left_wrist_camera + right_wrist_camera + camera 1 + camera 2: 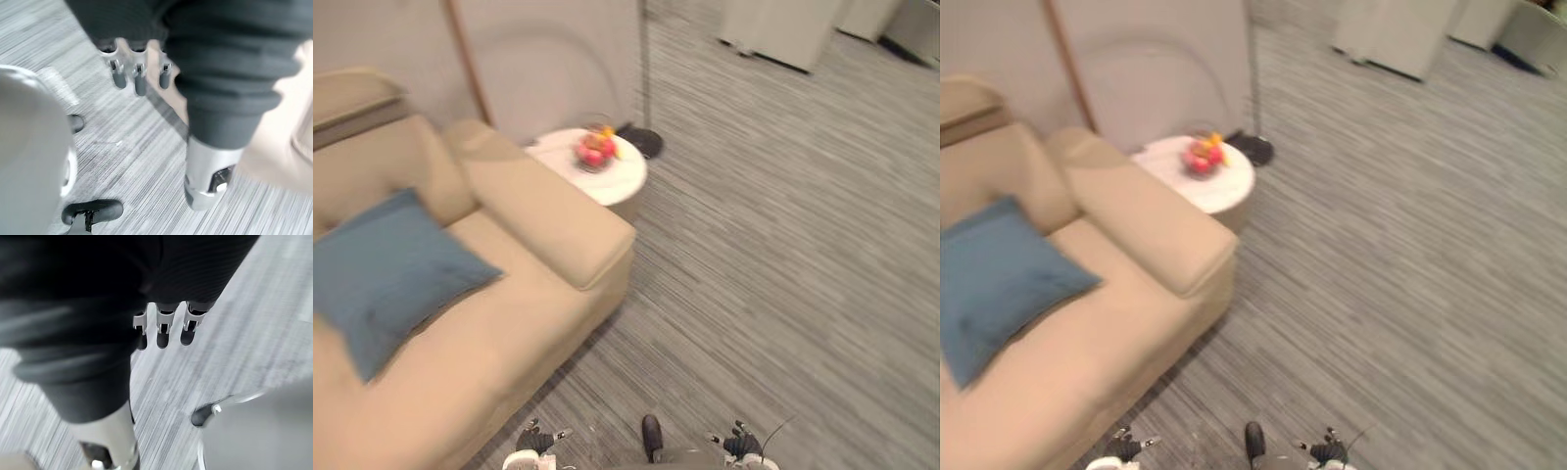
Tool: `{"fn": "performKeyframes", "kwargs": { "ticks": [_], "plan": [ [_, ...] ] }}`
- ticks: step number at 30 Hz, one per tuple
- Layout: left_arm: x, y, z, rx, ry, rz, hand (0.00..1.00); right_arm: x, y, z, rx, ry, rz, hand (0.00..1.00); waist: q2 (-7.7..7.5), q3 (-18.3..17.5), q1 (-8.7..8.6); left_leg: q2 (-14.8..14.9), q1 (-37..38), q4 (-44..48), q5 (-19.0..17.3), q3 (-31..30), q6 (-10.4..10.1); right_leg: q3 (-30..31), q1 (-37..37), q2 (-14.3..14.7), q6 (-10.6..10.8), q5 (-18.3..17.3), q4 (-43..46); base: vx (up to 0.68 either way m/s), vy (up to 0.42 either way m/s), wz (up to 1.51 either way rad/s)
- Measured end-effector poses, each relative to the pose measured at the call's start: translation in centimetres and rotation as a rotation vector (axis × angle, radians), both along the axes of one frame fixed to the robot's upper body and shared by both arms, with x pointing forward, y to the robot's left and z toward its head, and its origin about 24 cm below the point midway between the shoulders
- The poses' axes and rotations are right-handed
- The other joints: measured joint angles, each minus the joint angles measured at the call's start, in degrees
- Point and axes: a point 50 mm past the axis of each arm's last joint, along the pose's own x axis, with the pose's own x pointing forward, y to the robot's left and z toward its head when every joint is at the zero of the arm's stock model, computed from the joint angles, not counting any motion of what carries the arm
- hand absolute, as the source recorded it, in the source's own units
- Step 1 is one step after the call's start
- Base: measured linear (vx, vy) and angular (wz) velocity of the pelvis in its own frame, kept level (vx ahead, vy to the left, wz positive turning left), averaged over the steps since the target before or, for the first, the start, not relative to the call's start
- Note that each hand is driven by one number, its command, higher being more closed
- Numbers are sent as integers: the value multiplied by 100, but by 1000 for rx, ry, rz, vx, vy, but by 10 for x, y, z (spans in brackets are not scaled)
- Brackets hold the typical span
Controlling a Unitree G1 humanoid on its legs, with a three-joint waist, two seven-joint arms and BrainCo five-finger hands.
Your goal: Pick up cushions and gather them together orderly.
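Grey striped carpet (783, 245) covers the floor. A beige sofa (509, 333) stands against a pale wall (548, 59), with a round white side table (607, 181) just beside its arm, carrying what may be a fruit bowl (595, 150). White furniture (783, 29) stands far back.

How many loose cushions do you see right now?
1: the blue cushion lies on the sofa seat by the backrest. The sofa runs past the view's left edge, so more may be hidden there.
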Motion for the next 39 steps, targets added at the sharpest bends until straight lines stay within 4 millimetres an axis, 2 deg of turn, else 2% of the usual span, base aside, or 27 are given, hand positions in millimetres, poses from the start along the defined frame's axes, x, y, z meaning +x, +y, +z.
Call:
{"fn": "performKeyframes", "kwargs": {
  "ticks": [1, 3, 5, 6, 7, 8, 9, 10, 12, 15, 16, 17, 18, 19, 20, 21, 24, 25, 27, 30, 32, 34, 35, 37, 38, 39],
  "plan": [
    [0, -5, -1, -21, 3, 29, 0, 1, -6, 1, -14, -6, -9, 0, 144, 66, -55, 46, 222, -66, 53, 76, -78, 260, 92, 140, -31, -43, 11, 221, -99, -93],
    [1, -11, -1, -35, -1, 30, 0, 3, -11, 2, -22, -13, -21, 0, 262, 137, -52, 87, 368, -10, 61, 122, -89, 392, 134, 204, -49, -178, 158, 195, -102, -59],
    [2, -13, -1, -49, -8, 61, 0, 2, -13, 3, -21, -15, -43, 0, 270, 174, -50, 294, 255, 906, 53, 46, -80, 526, 193, 214, -132, -474, 515, 209, -148, -34],
    [3, -11, 0, -48, -17, 85, 0, 1, -12, 2, -20, -14, -44, 0, 249, 222, -68, 443, 71, 1665, 36, -78, -12, 572, 323, 245, -176, -596, 597, 172, -148, -26],
    [4, -9, 1, -50, -30, 116, 0, 1, -12, 2, -20, -14, -41, 0, 263, 284, -42, 742, -300, 2842, 115, -410, 446, 658, 487, 328, -272, -758, 720, 177, -160, -49],
    [2, -7, 1, -45, -35, 133, 0, 2, -10, 3, -15, -17, -45, 0, 252, 331, 19, 805, -640, 3622, -130, -874, 736, 861, 556, 440, -337, -961, 881, 103, -90, -67],
    [0, -7, 1, -49, -35, 143, 0, 4, -10, 3, -15, -23, -47, 0, 284, 318, 34, 719, -853, 3900, -327, -1235, 617, 1018, 577, 519, -420, -1119, 985, 133, -51, -92],
    [0, -7, 2, -49, -45, 158, 0, 7, -9, 4, -14, -27, -37, 0, 299, 314, 86, 516, -1063, 3951, -505, -1613, 438, 1265, 623, 631, -436, -1165, 1038, 152, 14, -125],
    [3, -10, 3, -59, -67, 173, 0, 11, -6, 4, -6, -34, -33, 0, 281, 321, 264, 104, -1323, 3601, -667, -2101, 262, 1809, 706, 777, -386, -1194, 1020, 175, 54, -151],
    [2, -13, 3, -73, -87, 206, 0, 21, 0, 6, 4, -52, -14, 0, 289, 314, 323, -619, -1684, 2478, -643, -3055, 199, 2959, 771, 980, -408, -1178, 899, 183, 185, -186],
    [0, -14, 3, -77, -83, 211, 0, 24, 0, 7, 4, -57, -12, 0, 340, 282, 338, -666, -1685, 1988, -526, -3269, 227, 3181, 764, 1016, -410, -1176, 814, 206, 317, -231],
    [-3, -15, 2, -82, -75, 221, 0, 27, -1, 8, 0, -61, -9, 0, 454, 220, 412, -553, -1600, 1389, -109, -3339, 156, 3365, 734, 1092, -293, -1123, 766, 207, 295, -245],
    [-3, -14, 1, -78, -70, 212, 0, 24, 2, 6, 7, -49, -5, 0, 442, 141, 485, -472, -1430, 1286, -61, -2905, 190, 3515, 797, 1044, -56, -1099, 783, 217, 285, -217],
    [-3, -13, 2, -73, -67, 202, 0, 19, 7, 4, 17, -35, 0, 0, 401, 89, 420, -467, -1287, 1149, -57, -2636, 213, 3420, 803, 896, 108, -1068, 801, 268, 238, -172],
    [-3, -11, 2, -67, -64, 183, 0, 13, 11, 2, 20, -21, 10, 0, 291, 20, 418, -472, -1056, 1002, -100, -2265, 288, 3171, 770, 722, 228, -1161, 918, 289, 190, -140],
    [-1, -11, 2, -63, -63, 169, 0, 15, 12, 3, 18, -25, 24, 0, 261, 3, 413, -465, -884, 944, -171, -1932, 342, 2953, 745, 616, 328, -1233, 1043, 279, 176, -144],
    [-1, -13, 0, -64, -34, 129, 0, 18, 14, 3, 22, -33, 23, 0, 248, 19, 418, -468, -529, 948, -205, -1179, 391, 2567, 490, 490, 468, -1227, 1387, 176, 130, -135],
    [-1, -14, -1, -63, -23, 109, 0, 18, 15, 3, 25, -31, 22, 0, 261, 52, 409, -501, -447, 1007, -202, -1170, 398, 2371, 473, 479, 494, -1164, 1371, 149, 52, -138],
    [3, -20, -2, -69, -8, 60, 0, 17, 11, 2, 19, -14, 29, 0, 392, 45, 419, -536, -416, 1020, -202, -1609, 406, 2028, 438, 475, 364, -976, 1106, 191, -16, -141],
    [16, -24, 1, -67, -30, 9, 0, 26, 0, 4, -9, -13, 39, 0, 624, 120, 416, -382, -391, 761, -201, -1623, 404, 1606, 287, 608, 383, -459, 503, 135, -34, -145],
    [22, -23, 2, -57, -37, -25, 0, 23, -8, 4, -28, 1, 35, 0, 668, 169, 393, -304, -265, 573, -198, -1470, 399, 1123, 260, 688, 382, -220, 309, 103, -54, -123],
    [25, -24, 3, -57, -42, -37, 0, 15, -16, 2, -43, 20, 3, 0, 681, 182, 243, -304, -76, 596, -197, -1474, 398, 1147, 497, 749, 360, -221, 101, 155, -69, -58],
    [28, -25, 4, -55, -49, -45, 0, 7, -22, 1, -52, 36, -21, 0, 656, 192, 166, -288, -139, 955, -199, -1543, 395, 1187, 664, 758, 298, -234, -19, 183, -62, -28],
    [32, -25, 6, -56, -65, -44, 0, -6, -27, -1, -48, 55, -85, 0, 635, 221, 153, -139, -693, 2559, -158, -1778, 415, 1186, 936, 786, 176, -273, -158, 128, -47, -30],
    [35, -26, 7, -57, -76, -43, 0, -7, -28, -1, -51, 55, -95, 0, 652, 231, 155, -63, -1046, 3371, 12, -1936, 561, 1195, 1051, 825, 15, -366, -191, 119, -17, -58],
    [33, -27, 7, -63, -80, -22, 0, -6, -27, 0, -47, 45, -108, 0, 642, 288, 258, -2, -1572, 4580, 538, -2087, 915, 1278, 1250, 860, -375, -637, -188, 121, 10, -84]
  ]
}}
